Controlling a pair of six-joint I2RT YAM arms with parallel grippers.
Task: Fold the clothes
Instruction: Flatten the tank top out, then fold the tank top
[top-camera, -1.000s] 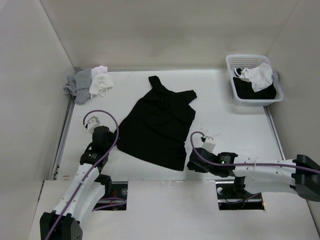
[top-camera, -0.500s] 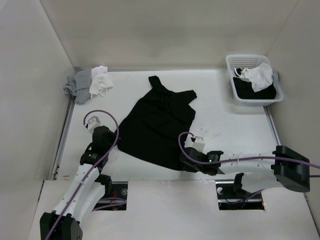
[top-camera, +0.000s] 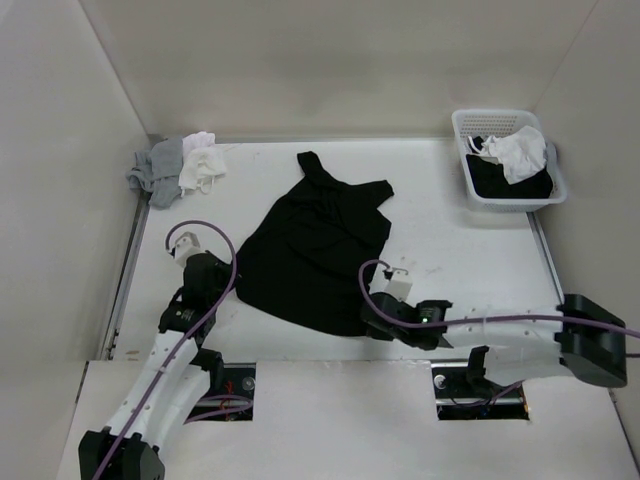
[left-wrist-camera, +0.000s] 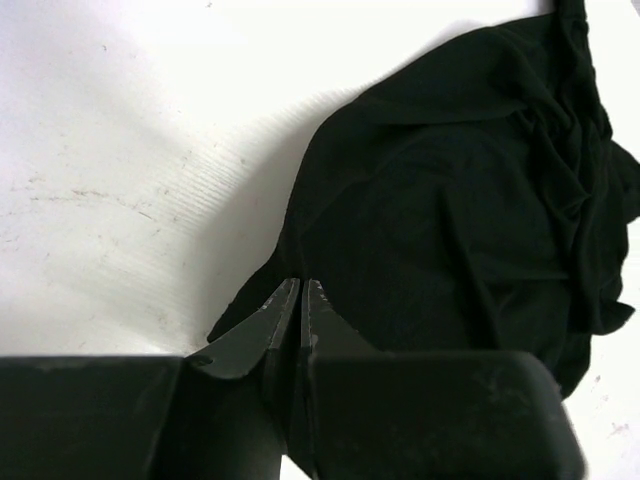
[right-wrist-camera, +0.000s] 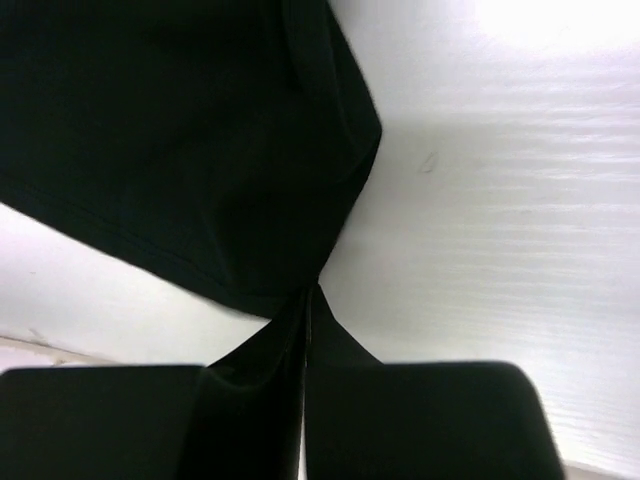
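Black top (top-camera: 315, 250), one, lying spread mid-desk (top-camera: 450, 250), two near hem corners hidden between closed fingers, left hand (left-wrist-camera: 300, 290) pinching the left corner, right hand (right-wrist-camera: 308, 295) clamped on the right corner.

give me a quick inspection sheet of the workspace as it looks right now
surface: white table, faint scuff marks, no spills seen
job's things: black top spread out at an angle mid-table, not yet folded
clutter: grey and white garments heaped in the far left corner; basket at far right holding white and black clothes
grippers: left gripper shut at the top's near left hem corner, grip on cloth unclear; right gripper shut on the near right hem corner
cables: purple cables run along both arms, looping above each wrist, not snagged on cloth
surroundings: plain white walls on three sides, nothing else seen
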